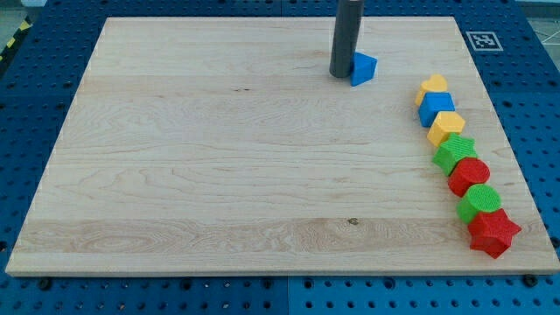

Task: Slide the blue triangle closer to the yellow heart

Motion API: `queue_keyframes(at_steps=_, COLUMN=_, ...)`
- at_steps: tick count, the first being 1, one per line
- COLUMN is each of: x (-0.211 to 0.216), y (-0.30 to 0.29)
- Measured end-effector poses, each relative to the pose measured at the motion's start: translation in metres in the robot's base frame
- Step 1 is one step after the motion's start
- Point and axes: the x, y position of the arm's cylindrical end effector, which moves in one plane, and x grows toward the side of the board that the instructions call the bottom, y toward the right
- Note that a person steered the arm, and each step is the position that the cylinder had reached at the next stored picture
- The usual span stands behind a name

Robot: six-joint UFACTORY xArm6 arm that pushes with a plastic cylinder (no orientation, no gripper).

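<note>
The blue triangle point(365, 67) lies near the view's top, right of centre, on the wooden board point(219, 175). My tip point(342, 74) stands right against the triangle's left side. The yellow heart point(432, 87) lies to the right of the triangle and slightly lower, at the top of a column of blocks along the board's right side. A gap of bare board separates the triangle from the heart.
Below the yellow heart the column runs downward: a blue block point(436, 108), a yellow block point(446, 128), a green star point(455, 153), a red block point(470, 176), a green block point(481, 202) and a red star point(493, 232). The board's right edge is close beside them.
</note>
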Motion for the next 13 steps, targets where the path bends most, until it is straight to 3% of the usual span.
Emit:
queue_keyframes(at_steps=2, x=0.0, y=0.043)
queue_keyframes(at_steps=5, x=-0.022, y=0.045)
queue_keyframes(at_steps=7, x=0.01, y=0.045)
queue_keyframes(at_steps=10, x=-0.013, y=0.047)
queue_keyframes(at_steps=13, x=-0.005, y=0.07)
